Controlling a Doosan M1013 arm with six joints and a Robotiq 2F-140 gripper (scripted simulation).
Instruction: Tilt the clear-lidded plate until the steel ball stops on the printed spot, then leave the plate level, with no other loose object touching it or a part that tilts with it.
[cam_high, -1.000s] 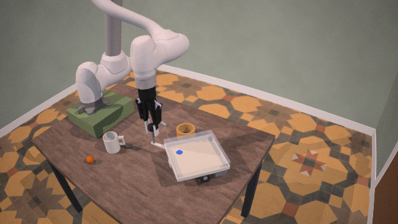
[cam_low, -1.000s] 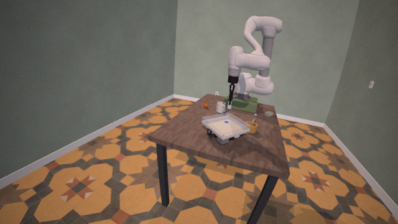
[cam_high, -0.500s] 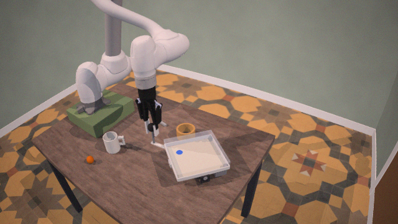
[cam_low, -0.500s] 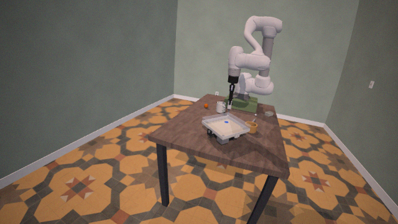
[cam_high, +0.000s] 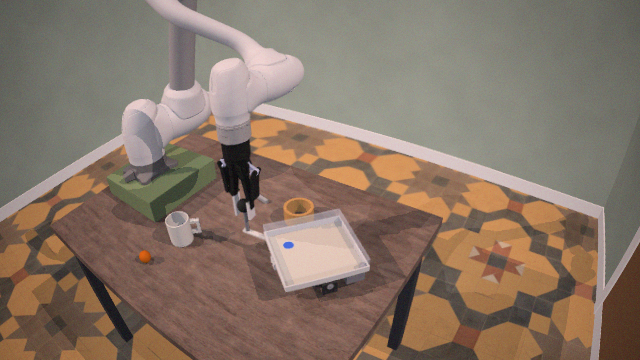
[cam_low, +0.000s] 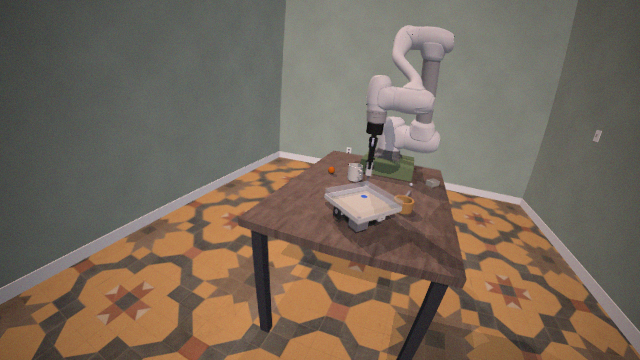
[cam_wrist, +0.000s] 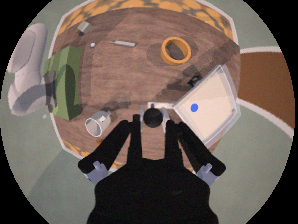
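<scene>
Tool (cam_high: 243, 204) clamped on knob (cam_high: 242, 205), frame centre; plate (cam_high: 316, 249) level, ball unseen, tilting judged ahead.

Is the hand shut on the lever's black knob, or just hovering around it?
Shut on it. In the top view the hand has its fingers on either side of the black knob, which stands on a thin stick beside the plate.

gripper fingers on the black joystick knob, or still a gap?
Touching. The top view shows the gripper fingers closed on either side of the black knob, no gap; the wrist view agrees.
</scene>
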